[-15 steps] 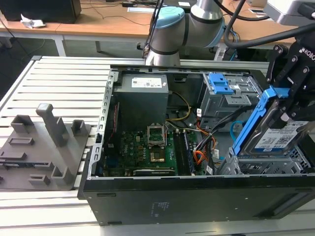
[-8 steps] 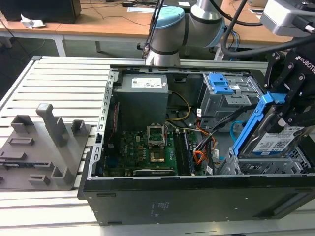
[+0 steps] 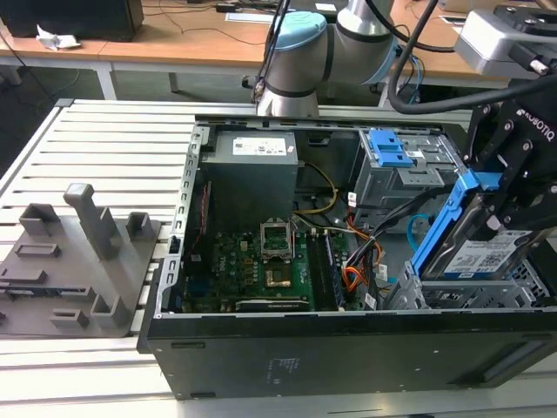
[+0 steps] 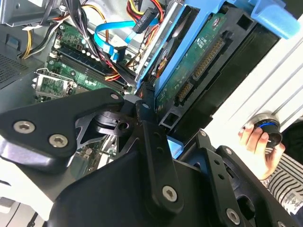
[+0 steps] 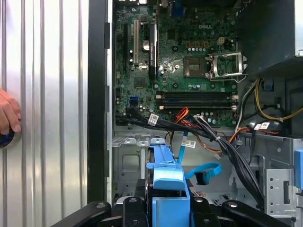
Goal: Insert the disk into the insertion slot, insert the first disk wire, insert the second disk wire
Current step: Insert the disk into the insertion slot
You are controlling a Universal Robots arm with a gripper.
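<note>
Step in hand: inserting the disk, I'd say; it is not yet in the bay, and neither cable looks plugged into it.
Gripper: the gripper [image 3: 498, 202] has its fingers closed on the upper end of the blue caddy, carrying the disk [image 3: 481, 254] clear of the metalwork.
Where the disk is: at the exterior view's right, near corner of the open computer case [image 3: 261, 348], just above the insertion slot [image 3: 474, 294].
Which way it points: steeply tilted, nowhere near flat. Its long axis slants from the gripped end up high down towards the cage, the lower end leaning to the exterior view's left. The white label faces the near side; the green circuit-board face shows in the second wrist view.
What seating calls for: in my judgement, bringing the caddy more upright and squaring it with the mouth of the bay before any push.
Second disk wire: the second disk wire [image 3: 416, 225] loops loose just beside the disk, plug end free.
</note>
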